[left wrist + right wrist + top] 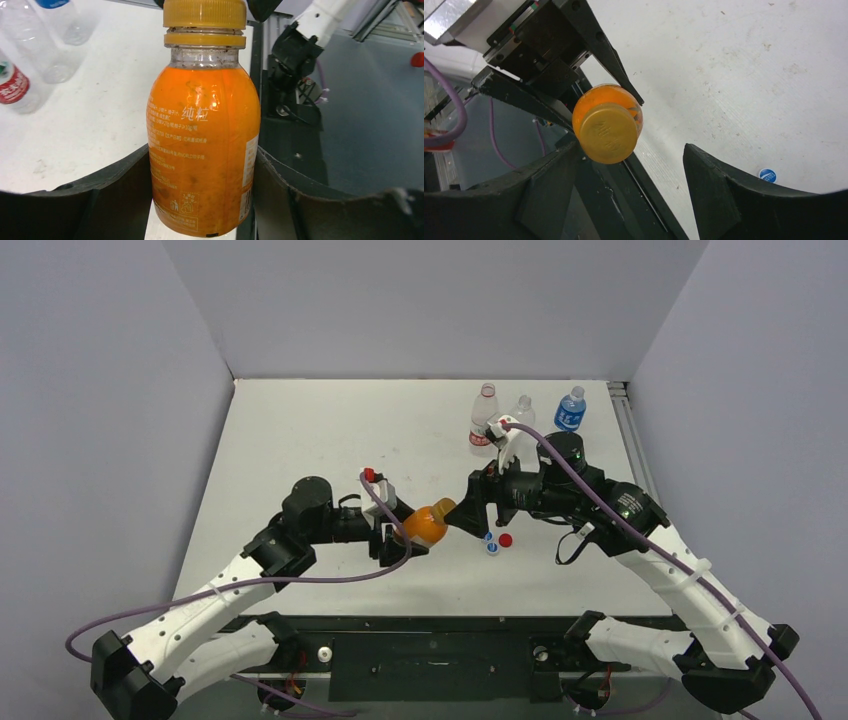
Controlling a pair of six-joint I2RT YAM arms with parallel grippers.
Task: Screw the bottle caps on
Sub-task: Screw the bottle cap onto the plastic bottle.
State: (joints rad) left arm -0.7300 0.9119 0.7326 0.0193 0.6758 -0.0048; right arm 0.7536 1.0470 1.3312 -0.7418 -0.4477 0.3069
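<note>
Plastic dominates: a glossy, rounded orange juice bottle, clamped sideways by the left gripper, carries its round orange-gold cap between the spread jaws of the right gripper. At the bottle's 4 o'clock, a red cap and a blue-and-white cap lie on the scuffed white counter. Plain grey walls surround it.

Top cam: high over the table's near edge, looking down on all of it; orange bottle mid-frame, small. Left wrist cam: tight on bottle's side, gold cap at top. Right wrist cam: close, faces cap end-on. All three share the bottle.
</note>
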